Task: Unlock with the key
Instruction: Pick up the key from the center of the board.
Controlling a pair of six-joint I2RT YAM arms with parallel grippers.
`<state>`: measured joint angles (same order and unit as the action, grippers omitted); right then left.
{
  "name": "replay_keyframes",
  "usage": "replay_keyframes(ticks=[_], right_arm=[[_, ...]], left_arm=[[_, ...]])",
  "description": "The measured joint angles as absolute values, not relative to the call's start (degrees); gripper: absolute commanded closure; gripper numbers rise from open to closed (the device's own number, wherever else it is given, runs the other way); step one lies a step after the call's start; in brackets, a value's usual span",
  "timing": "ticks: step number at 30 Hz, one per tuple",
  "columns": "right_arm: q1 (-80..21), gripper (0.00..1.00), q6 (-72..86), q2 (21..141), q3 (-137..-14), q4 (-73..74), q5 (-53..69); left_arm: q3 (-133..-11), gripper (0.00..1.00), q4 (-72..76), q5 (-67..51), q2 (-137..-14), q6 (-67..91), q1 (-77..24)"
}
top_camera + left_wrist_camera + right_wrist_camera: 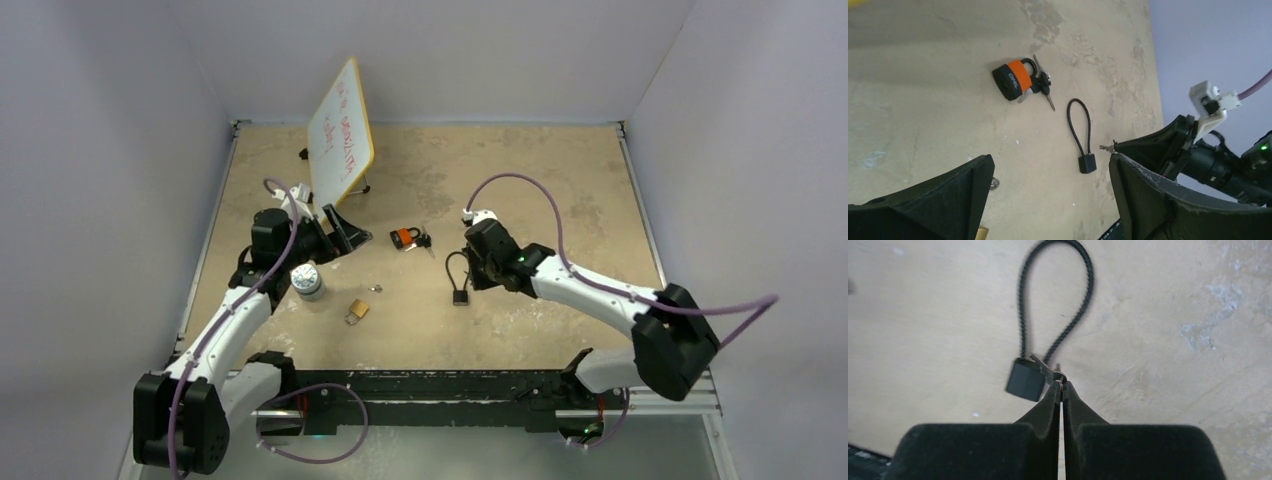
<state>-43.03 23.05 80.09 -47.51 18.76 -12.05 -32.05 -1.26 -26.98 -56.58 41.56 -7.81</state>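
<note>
A black cable lock lies on the table, its small black body (1025,380) below its cable loop (1055,300); it also shows in the top view (460,296) and the left wrist view (1087,163). My right gripper (1061,385) is shut on a small silver key (1045,369). The key's tip is at the upper right corner of the lock body; I cannot tell if it is inserted. The right gripper sits just right of the lock in the top view (468,278). My left gripper (1050,161) is open and empty, raised at the left (340,232).
An orange and black padlock (404,237) with keys lies mid-table, also in the left wrist view (1015,80). A brass padlock (357,310), a small loose key (375,289) and a white cylinder (307,281) lie front left. A tilted whiteboard (340,130) stands at the back.
</note>
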Motion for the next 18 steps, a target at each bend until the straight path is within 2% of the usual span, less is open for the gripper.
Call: replay_keyframes(ticks=[5,11,18], right_arm=[[-43.0,1.0,25.7,72.2,-47.1,14.5,-7.8],[-43.1,1.0,29.9,69.2,-48.5,11.7,-1.8],[-43.1,1.0,35.2,69.3,-51.6,9.3,3.0]], left_arm=[[-30.1,0.11,4.1,-31.5,-57.7,45.1,-10.9],[-30.1,0.12,13.3,-34.0,-60.8,47.9,-18.2],[-31.1,0.25,18.3,-33.6,-64.9,49.1,-21.5]])
